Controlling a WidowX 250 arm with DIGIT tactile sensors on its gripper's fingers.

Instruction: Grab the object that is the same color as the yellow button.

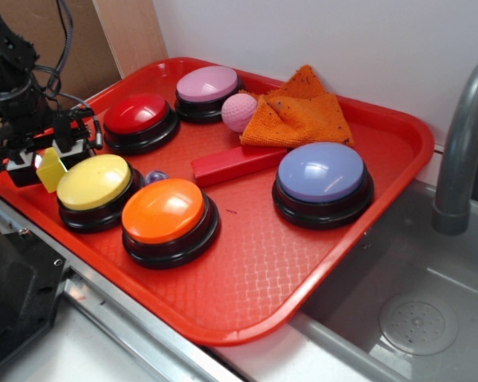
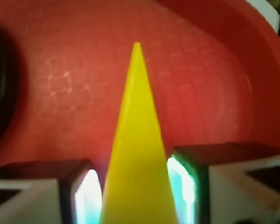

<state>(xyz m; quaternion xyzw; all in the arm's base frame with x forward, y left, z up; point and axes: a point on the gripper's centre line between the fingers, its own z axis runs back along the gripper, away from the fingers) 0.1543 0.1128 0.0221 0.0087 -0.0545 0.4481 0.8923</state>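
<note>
The object, a small yellow wedge (image 1: 49, 171), stands at the left edge of the red tray (image 1: 247, 270), just left of the yellow button (image 1: 94, 181). My gripper (image 1: 52, 159) comes in from the left and is shut on the wedge. In the wrist view the wedge (image 2: 136, 116) fills the gap of the gripper (image 2: 135, 186). Its sides meet both glowing pads (image 2: 88, 196) and its tip points away over the tray floor (image 2: 60, 84). Whether the wedge rests on the tray or hangs just above it, I cannot tell.
On the tray are an orange button (image 1: 163, 211), a red button (image 1: 137, 114), a pink button (image 1: 207, 83), a blue button (image 1: 322, 172), a pink ball (image 1: 239, 111), an orange cloth (image 1: 299, 111) and a red block (image 1: 239, 163). A grey faucet (image 1: 462, 151) and sink (image 1: 414, 318) lie right.
</note>
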